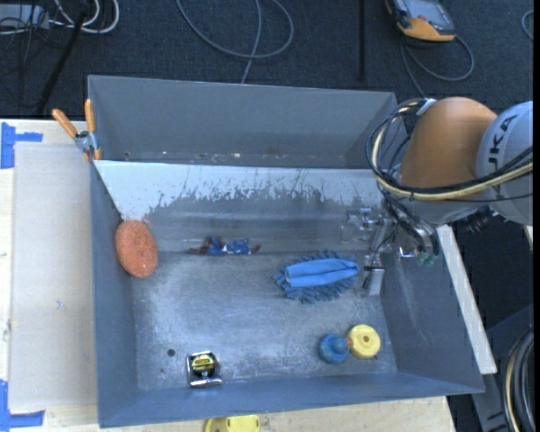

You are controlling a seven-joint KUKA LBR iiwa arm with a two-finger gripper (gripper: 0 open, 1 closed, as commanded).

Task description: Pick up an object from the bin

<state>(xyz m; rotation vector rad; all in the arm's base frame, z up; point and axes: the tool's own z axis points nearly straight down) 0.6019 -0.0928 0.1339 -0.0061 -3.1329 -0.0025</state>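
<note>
My gripper (372, 275) reaches down into the right side of the bin, its fingertip close to the floor. Just to its left lies a blue frilly cloth-like thing (319, 276), whose right end comes up against the fingertip. Nothing shows between the fingers. A blue and yellow round toy (350, 345) lies in front of the gripper, near the bin's front right corner.
An orange-red oval sponge-like lump (136, 247) rests against the left wall. A small blue thing (226, 247) lies near the back wall. A yellow and black tape measure (202, 367) sits at the front left. The arm with its orange cover comes in over the right rim.
</note>
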